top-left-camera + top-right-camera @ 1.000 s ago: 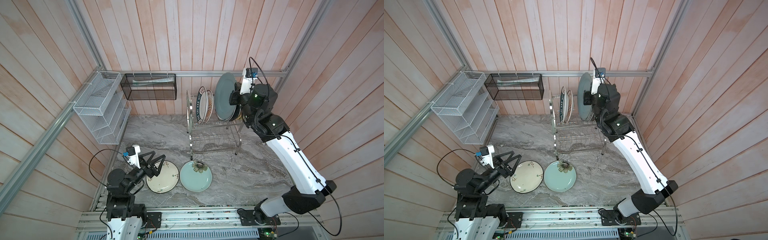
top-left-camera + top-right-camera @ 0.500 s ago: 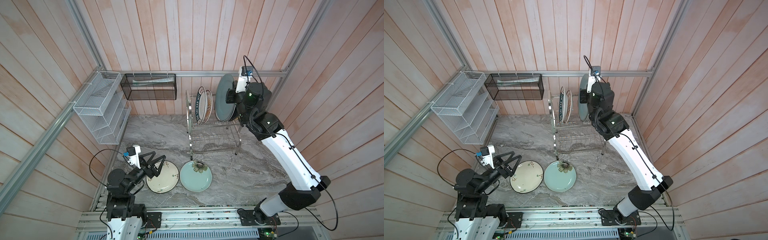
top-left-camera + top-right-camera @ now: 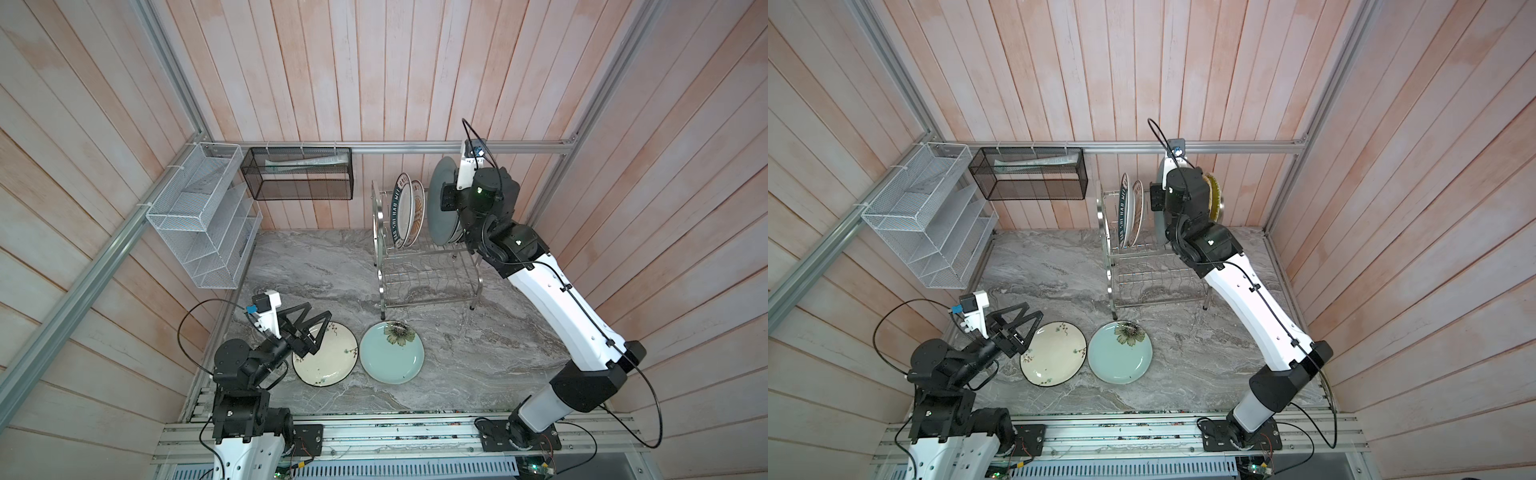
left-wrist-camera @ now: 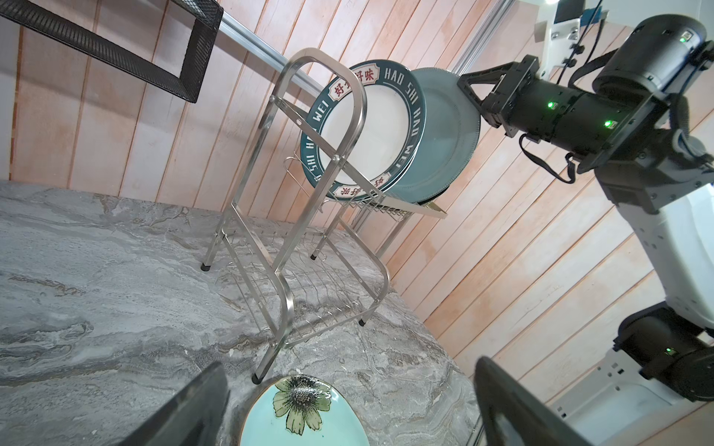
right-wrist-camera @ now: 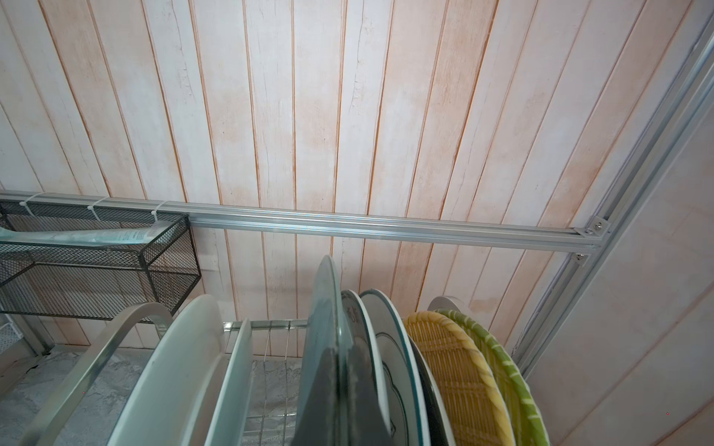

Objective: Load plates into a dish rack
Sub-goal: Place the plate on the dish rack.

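Plates [image 3: 409,210] stand upright in the dish rack [image 3: 428,274] at one o'clock, right gripper [image 5: 340,359] pinching a grey plate [image 3: 438,224] by its rim; left gripper [image 3: 320,314], jaws spread, hovers by a cream floral plate [image 3: 332,365] at seven o'clock.

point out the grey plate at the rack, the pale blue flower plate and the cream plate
grey plate [image 4: 444,154]: left wrist view, on its front face
pale blue plate [image 3: 390,361]: in a top view, middle of its well
cream plate [image 3: 332,363]: in a top view, bare centre
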Tool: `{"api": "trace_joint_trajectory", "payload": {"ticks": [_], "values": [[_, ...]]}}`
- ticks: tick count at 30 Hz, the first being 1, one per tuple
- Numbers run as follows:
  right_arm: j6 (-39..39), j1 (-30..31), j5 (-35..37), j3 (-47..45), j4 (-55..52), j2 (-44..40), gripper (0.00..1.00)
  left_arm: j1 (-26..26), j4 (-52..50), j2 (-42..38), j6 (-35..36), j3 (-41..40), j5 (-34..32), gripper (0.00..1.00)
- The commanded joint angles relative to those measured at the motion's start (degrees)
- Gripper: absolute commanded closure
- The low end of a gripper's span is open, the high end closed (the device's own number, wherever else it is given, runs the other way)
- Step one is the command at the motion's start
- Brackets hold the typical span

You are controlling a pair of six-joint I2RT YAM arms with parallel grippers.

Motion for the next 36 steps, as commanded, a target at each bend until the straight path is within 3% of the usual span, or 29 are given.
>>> {"api": "trace_joint_trajectory", "payload": {"ticks": [1,20,32,36], "values": [[0.73,0.71,1.42,2.09,5.47,-0.46,1.0,0.3,1.55,-0.51,-0.3,-0.81,0.87,0.0],[0.63,2.02,1.25,0.68,3.82,1.23,1.0,0.31,1.55,-0.73,-0.23,-0.81,1.05,0.0],[-0.67,-0.56,-3.28,-2.96,4.87,-1.23,1.0,0.31,1.56,-0.86,-0.25,-0.8,1.05,0.0],[-0.38,-1.9,-4.63,-3.87,4.76,-1.92,0.91,0.35,1.51,-0.86,-0.25,-0.81,1.05,0.0]]}}
